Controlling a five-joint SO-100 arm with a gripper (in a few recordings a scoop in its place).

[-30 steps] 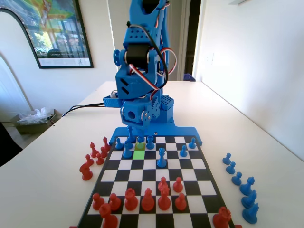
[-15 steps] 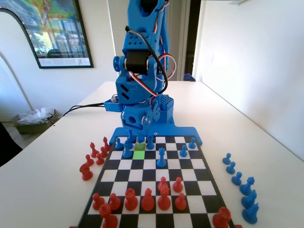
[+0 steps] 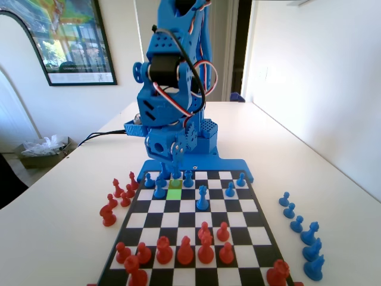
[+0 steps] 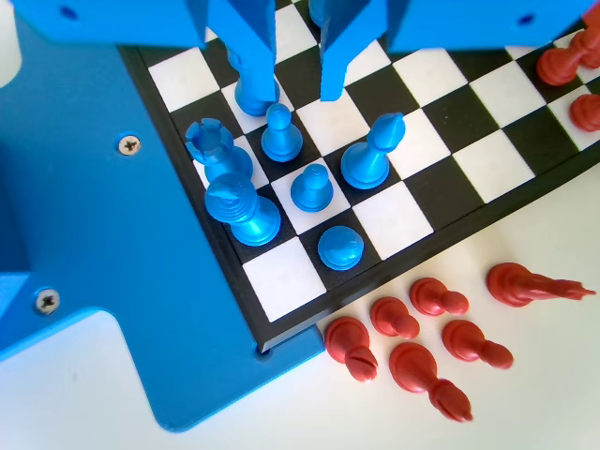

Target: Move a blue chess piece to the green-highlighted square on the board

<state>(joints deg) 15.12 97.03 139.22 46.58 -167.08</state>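
My gripper (image 4: 295,84) hangs open over the blue back rows, jaws apart with nothing between them. Just below the left jaw tip in the wrist view stands a small blue pawn (image 4: 279,134). Two more blue pawns (image 4: 309,187) (image 4: 340,248) stand closer to the board's edge. The left jaw partly hides another blue piece (image 4: 251,94). In the fixed view the gripper (image 3: 169,169) hovers over the board's (image 3: 250,205) far rows. The green-highlighted square (image 3: 174,192) lies empty just in front of it, with a blue pawn (image 3: 176,174) right behind that square.
A blue rook (image 4: 214,145), a tall crowned piece (image 4: 239,206) and a bishop (image 4: 370,155) crowd the corner near the jaws. Several red pieces (image 4: 412,328) lie off the board's edge. Blue pieces (image 3: 300,229) stand on the table to the right. Red pieces (image 3: 184,250) fill the near rows.
In the fixed view the arm's upper body has swung a little to the left. The gripper stays over the far rows and no piece has moved.
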